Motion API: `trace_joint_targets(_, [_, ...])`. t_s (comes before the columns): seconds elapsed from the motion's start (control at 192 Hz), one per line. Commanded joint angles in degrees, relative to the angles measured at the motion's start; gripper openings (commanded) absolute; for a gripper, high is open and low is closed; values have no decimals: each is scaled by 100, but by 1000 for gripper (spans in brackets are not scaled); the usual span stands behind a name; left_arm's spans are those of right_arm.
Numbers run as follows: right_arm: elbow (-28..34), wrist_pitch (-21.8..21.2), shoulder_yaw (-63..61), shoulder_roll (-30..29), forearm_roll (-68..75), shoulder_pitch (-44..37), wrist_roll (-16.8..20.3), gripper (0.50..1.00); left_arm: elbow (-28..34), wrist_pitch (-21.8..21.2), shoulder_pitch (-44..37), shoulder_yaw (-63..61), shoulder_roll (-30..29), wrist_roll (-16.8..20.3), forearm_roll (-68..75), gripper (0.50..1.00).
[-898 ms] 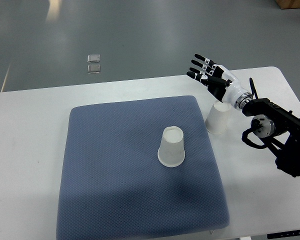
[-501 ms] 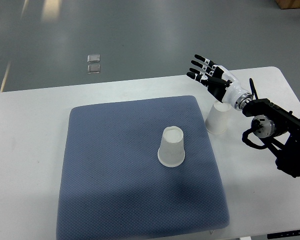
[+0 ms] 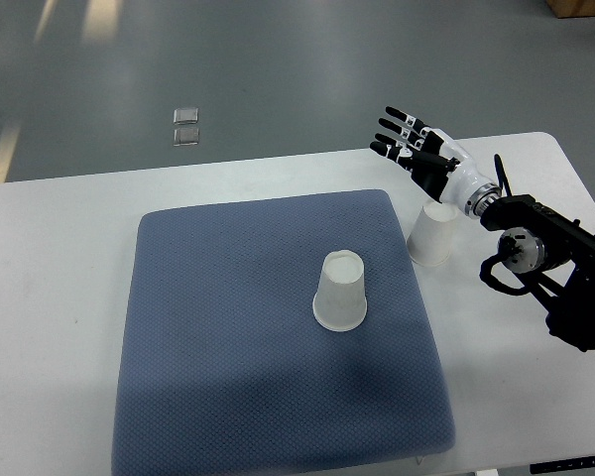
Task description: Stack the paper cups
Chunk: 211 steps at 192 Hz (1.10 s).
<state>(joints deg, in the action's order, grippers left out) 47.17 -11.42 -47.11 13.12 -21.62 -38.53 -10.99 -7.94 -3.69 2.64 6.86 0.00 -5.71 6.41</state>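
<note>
One white paper cup stands upside down near the middle of the blue-grey mat. A second white paper cup stands upside down on the white table just off the mat's right edge. My right hand is open with fingers spread, held above and behind this second cup, not touching it. Its arm comes in from the right edge. The left arm is out of view.
The white table carries the mat. Grey floor lies beyond the table's far edge, with a small square fitting set in it.
</note>
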Motion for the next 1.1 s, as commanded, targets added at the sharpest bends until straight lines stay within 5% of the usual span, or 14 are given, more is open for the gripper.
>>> trace_joint_targets(0.0, [2, 8, -9, 6, 0, 3, -9, 924, -14, 0, 0, -1, 0, 0, 1, 1000])
trace_joint_targets(0.82, [2, -54, -53, 147, 0, -76, 0, 924, -6, 0, 0, -1, 0, 0, 1, 1000])
trace_joint_targets(1.096, [11, -977, 44, 938, -237, -138, 0, 889, -6, 9, 0, -1, 0, 0, 1, 1000])
